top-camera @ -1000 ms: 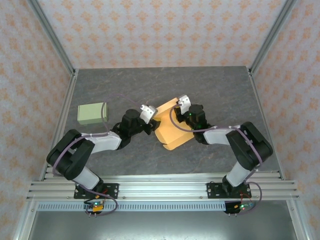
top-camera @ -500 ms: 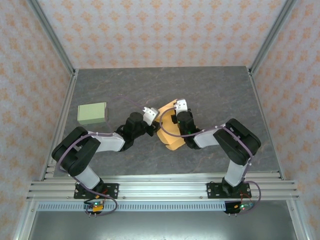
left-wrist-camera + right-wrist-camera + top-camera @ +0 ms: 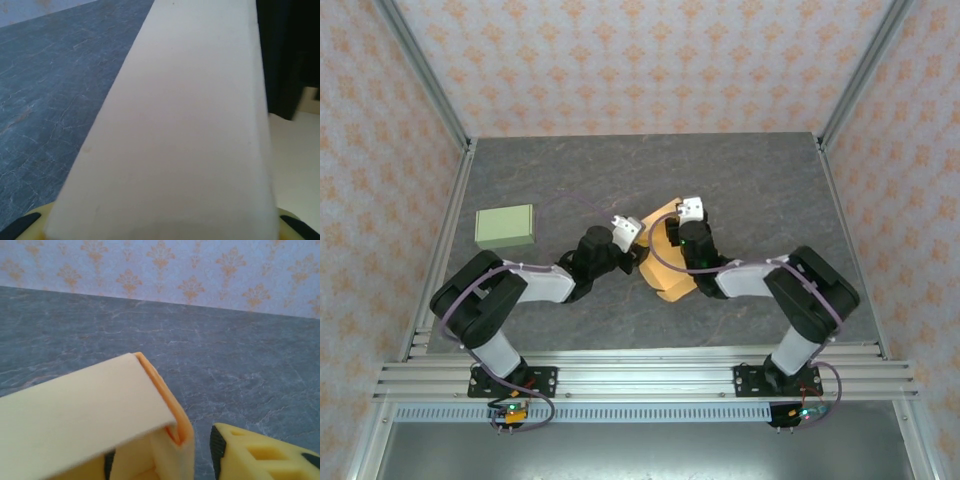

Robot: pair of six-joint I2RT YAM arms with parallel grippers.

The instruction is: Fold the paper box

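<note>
1. the paper box [image 3: 665, 275] is found at the middle of the table [image 3: 750, 180], between both arms, with one flap raised.
2. a cream panel is gripped across the left gripper [image 3: 160, 232]. the right gripper [image 3: 162, 460] is spread around a folded corner, and a gap is seen beside its finger [image 3: 230, 440].
3. the raised flap could spring flat, as nothing clamps it on the right. the sheet could be creased by an uneven pull from the left.
4. the left fingertips are cut off at the frame edge, and the fold lines are hidden under the wrists from above.
</note>
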